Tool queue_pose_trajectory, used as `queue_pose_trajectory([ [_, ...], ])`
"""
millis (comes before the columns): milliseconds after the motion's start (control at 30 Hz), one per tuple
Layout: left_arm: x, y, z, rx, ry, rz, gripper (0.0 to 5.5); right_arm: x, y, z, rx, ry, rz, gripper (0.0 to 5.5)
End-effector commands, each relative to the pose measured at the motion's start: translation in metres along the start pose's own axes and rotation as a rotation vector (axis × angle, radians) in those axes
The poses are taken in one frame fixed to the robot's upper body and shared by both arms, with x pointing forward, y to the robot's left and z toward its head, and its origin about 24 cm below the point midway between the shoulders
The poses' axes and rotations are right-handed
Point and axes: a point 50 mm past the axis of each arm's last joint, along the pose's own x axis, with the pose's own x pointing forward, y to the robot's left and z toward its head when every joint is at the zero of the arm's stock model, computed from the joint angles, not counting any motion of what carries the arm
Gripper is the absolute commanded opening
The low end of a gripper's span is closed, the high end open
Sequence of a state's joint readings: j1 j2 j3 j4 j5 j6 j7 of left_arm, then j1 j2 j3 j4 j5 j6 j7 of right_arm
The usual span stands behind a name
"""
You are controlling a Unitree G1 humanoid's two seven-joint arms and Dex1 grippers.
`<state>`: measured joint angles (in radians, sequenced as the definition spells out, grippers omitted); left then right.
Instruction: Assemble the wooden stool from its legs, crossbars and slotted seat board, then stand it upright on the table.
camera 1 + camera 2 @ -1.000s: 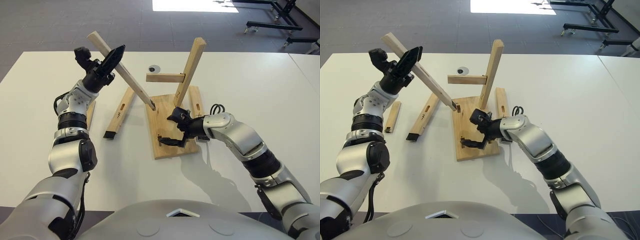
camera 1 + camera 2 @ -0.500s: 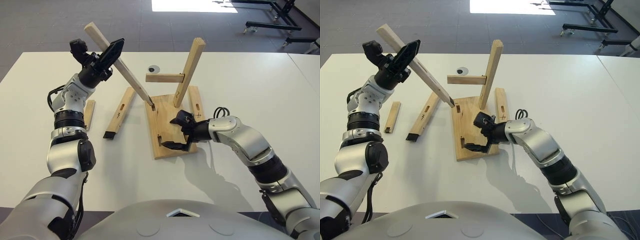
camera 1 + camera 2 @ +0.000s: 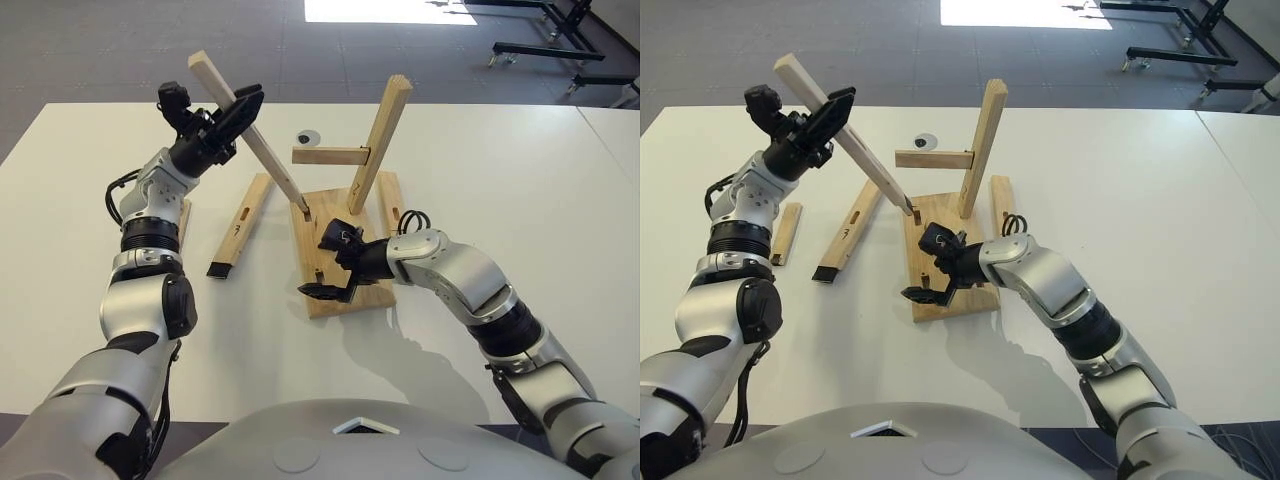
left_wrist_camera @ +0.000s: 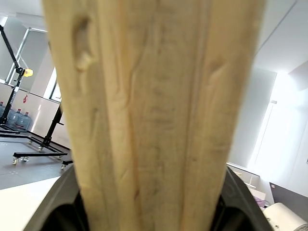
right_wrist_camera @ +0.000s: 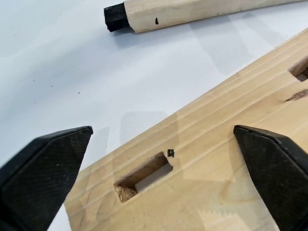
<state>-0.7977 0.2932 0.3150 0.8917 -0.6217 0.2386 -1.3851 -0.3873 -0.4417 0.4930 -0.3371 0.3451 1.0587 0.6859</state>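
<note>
A flat pale wooden seat board with cut slots (image 3: 328,225) lies on the white table (image 3: 520,170), a little above the middle of the head camera's frame. In the upper left of the frame the left gripper (image 3: 248,102) has its two black fingers closed around a long pale wooden leg (image 3: 272,165), gripping it near its upper end. This leg is tilted, and its lower end meets the board at the slot near the board's upper left corner; I cannot tell how deep it sits. A second pale wooden leg (image 3: 378,145) stands almost upright from the board's upper right part, and a short wooden crossbar (image 3: 330,155) sticks out from it to the left. The right gripper (image 3: 328,270) is over the lower left part of the board with its fingers spread wide, holding nothing; in the right wrist view one slot (image 5: 144,175) lies between them. Left of the board a third leg with a black end cap (image 3: 240,225) lies flat, and farther left a short wooden bar (image 3: 181,222). Just right of the board lies another slotted leg (image 3: 393,205). A small round grey disc (image 3: 308,137) rests near the upper middle.
</note>
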Motion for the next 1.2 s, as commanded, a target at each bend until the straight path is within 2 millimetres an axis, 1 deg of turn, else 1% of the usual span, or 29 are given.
queue_pose_trajectory([
  [33, -0.003, 0.004, 0.008, 0.027, -0.011, 0.006, 2.02, -0.003, -0.001, -0.002, 0.012, 0.007, 0.005, 5.4],
  [200, 0.002, 0.006, 0.007, 0.029, 0.005, -0.002, 2.02, -0.004, -0.002, 0.0, 0.021, -0.004, 0.006, 5.4],
  [267, 0.007, 0.006, 0.006, 0.035, 0.007, -0.011, 2.02, -0.003, -0.002, 0.002, 0.02, -0.008, 0.004, 5.4],
  [433, 0.015, 0.004, 0.005, 0.056, 0.029, -0.037, 2.02, 0.002, -0.001, 0.005, -0.043, 0.01, -0.022, 5.4],
  [533, 0.014, 0.002, 0.007, 0.071, 0.032, -0.054, 2.02, -0.012, -0.008, 0.025, -0.135, -0.046, -0.109, 5.4],
  [600, 0.01, 0.001, 0.009, 0.08, 0.024, -0.055, 2.02, -0.027, -0.008, 0.041, -0.224, -0.095, -0.166, 5.4],
  [667, 0.007, -0.001, 0.01, 0.086, 0.021, -0.05, 2.02, -0.039, -0.007, 0.05, -0.295, -0.125, -0.217, 5.4],
  [700, 0.006, -0.001, 0.01, 0.088, 0.02, -0.047, 2.02, -0.043, -0.006, 0.051, -0.321, -0.128, -0.237, 5.4],
  [733, 0.005, -0.002, 0.01, 0.09, 0.017, -0.044, 2.02, -0.047, -0.004, 0.048, -0.361, -0.113, -0.257, 5.4],
  [800, 0.0, -0.003, 0.011, 0.098, 0.01, -0.034, 2.02, -0.047, 0.0, 0.038, -0.388, -0.078, -0.256, 5.4],
  [967, -0.003, -0.005, 0.009, 0.102, 0.005, -0.017, 2.02, -0.033, 0.006, 0.006, -0.349, 0.027, -0.217, 5.4],
  [1033, -0.002, -0.005, 0.008, 0.1, 0.004, -0.017, 2.02, -0.026, 0.005, -0.005, -0.339, 0.058, -0.221, 5.4],
  [1100, -0.001, -0.005, 0.007, 0.099, 0.006, -0.021, 2.02, -0.019, 0.003, -0.011, -0.332, 0.075, -0.226, 5.4],
  [1200, 0.002, -0.006, 0.006, 0.101, 0.011, -0.026, 2.02, -0.014, 0.0, -0.017, -0.371, 0.103, -0.23, 5.4],
])
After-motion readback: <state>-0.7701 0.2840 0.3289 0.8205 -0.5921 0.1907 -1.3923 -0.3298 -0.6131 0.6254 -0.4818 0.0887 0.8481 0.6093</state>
